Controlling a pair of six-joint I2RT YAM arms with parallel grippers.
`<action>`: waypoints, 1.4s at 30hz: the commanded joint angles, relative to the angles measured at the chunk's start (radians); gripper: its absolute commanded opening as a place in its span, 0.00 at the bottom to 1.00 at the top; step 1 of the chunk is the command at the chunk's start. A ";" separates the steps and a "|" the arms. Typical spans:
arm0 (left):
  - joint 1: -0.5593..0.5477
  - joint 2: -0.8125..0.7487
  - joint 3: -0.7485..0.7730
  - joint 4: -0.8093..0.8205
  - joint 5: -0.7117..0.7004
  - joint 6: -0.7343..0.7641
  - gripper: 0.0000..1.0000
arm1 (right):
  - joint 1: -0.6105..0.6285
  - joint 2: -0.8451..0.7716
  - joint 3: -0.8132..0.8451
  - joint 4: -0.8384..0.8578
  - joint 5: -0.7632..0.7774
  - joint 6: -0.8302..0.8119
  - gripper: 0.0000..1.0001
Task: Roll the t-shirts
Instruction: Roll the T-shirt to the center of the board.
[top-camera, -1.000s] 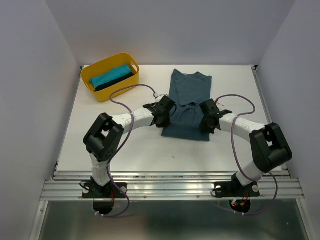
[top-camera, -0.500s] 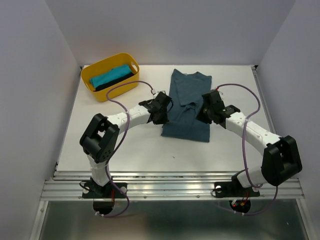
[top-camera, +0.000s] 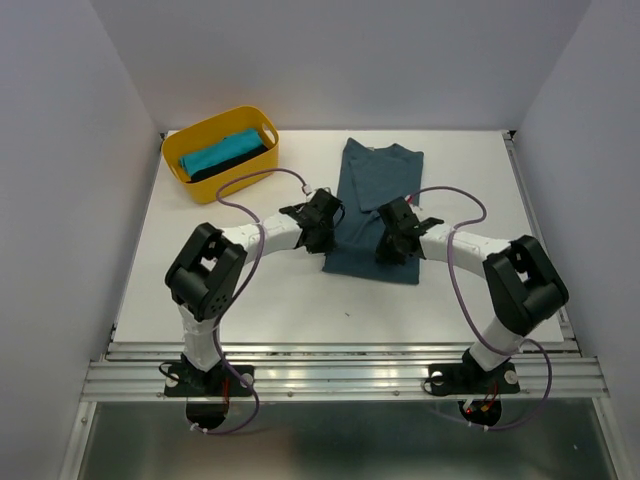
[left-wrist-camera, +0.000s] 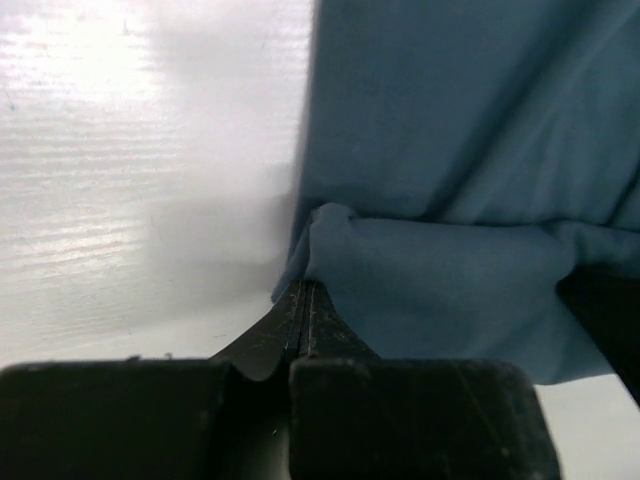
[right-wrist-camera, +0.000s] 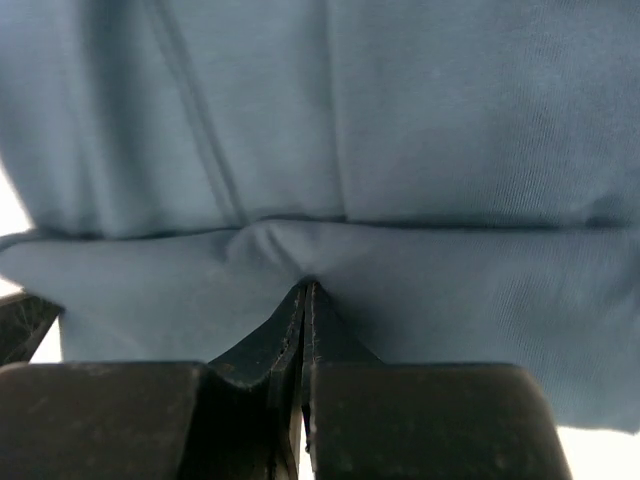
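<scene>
The slate-blue t-shirt (top-camera: 375, 175) lies flat at the table's middle, collar toward the back. My left gripper (top-camera: 328, 226) is at the shirt's left edge. In the left wrist view that gripper (left-wrist-camera: 305, 287) is shut, pinching a small bunched fold of the shirt (left-wrist-camera: 450, 150). My right gripper (top-camera: 388, 240) rests over the shirt's lower middle. It (right-wrist-camera: 305, 287) is shut too, with the cloth (right-wrist-camera: 400, 120) puckered at its tips. A turquoise t-shirt (top-camera: 213, 153) and a black t-shirt (top-camera: 238, 163) lie folded in the tub.
The yellow oval tub (top-camera: 203, 186) stands at the back left of the white table (top-camera: 200, 290). Grey walls close in the left, right and back sides. Purple cables loop above both forearms.
My right gripper has swung from the shirt's right edge inward to its lower middle. The left gripper has stayed at the left edge.
</scene>
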 joint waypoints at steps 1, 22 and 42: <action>0.002 0.001 -0.034 -0.006 -0.016 -0.001 0.02 | -0.005 0.035 0.015 0.015 0.057 0.004 0.01; 0.005 -0.338 -0.259 0.060 0.100 -0.073 0.51 | -0.024 -0.673 -0.293 -0.213 0.153 0.137 0.69; 0.018 -0.271 -0.432 0.311 0.145 -0.174 0.68 | -0.076 -0.715 -0.527 -0.043 0.120 0.196 0.68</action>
